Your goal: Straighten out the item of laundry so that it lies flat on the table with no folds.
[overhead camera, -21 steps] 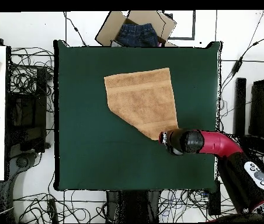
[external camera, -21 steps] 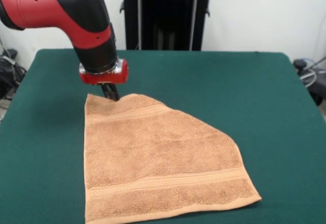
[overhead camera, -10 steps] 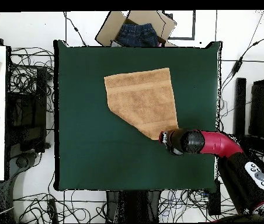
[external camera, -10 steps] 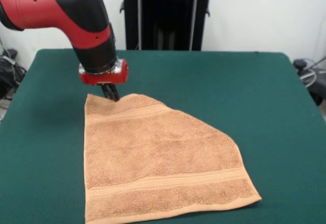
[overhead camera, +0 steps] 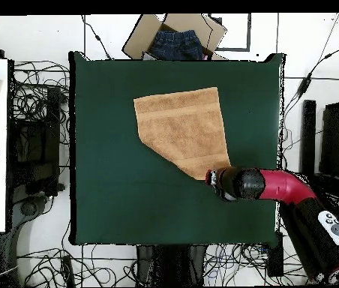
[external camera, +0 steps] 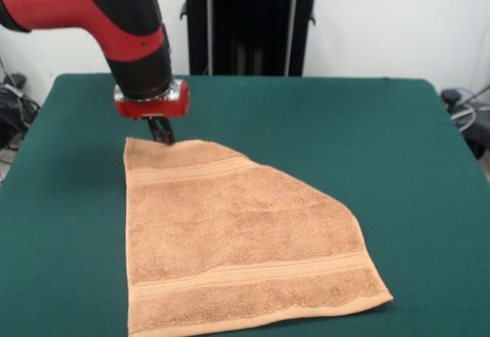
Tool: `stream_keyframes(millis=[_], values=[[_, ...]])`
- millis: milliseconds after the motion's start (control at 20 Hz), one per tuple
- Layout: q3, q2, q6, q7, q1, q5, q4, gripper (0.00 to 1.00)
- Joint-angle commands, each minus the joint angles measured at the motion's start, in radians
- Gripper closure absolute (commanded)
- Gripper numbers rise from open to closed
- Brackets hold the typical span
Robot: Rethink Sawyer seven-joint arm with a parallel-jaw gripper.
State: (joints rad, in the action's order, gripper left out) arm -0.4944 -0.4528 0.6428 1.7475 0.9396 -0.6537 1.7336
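Fingers (external camera: 161,132) clenched on the towel's (external camera: 237,237) far edge, bare table (external camera: 398,161) around.

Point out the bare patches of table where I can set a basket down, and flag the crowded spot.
In the front view, the table is bare felt along the whole right side of the towel, and across the far strip behind it. A narrower bare band runs left of the towel. Crowded: the towel's far left corner, where the gripper comes down onto its edge.

white wall (external camera: 398,23) | black stand (external camera: 249,23) | floor cables (overhead camera: 37,90)
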Motion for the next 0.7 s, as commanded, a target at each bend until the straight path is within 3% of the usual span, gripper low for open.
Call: stream_keyframes(millis=[50, 700], values=[[-0.085, -0.096, 0.05, -0.173, 0.037, 0.008, 0.084, 1.0], [-0.1, -0.057, -0.001, -0.201, 0.128, -0.052, 0.108, 1.0]])
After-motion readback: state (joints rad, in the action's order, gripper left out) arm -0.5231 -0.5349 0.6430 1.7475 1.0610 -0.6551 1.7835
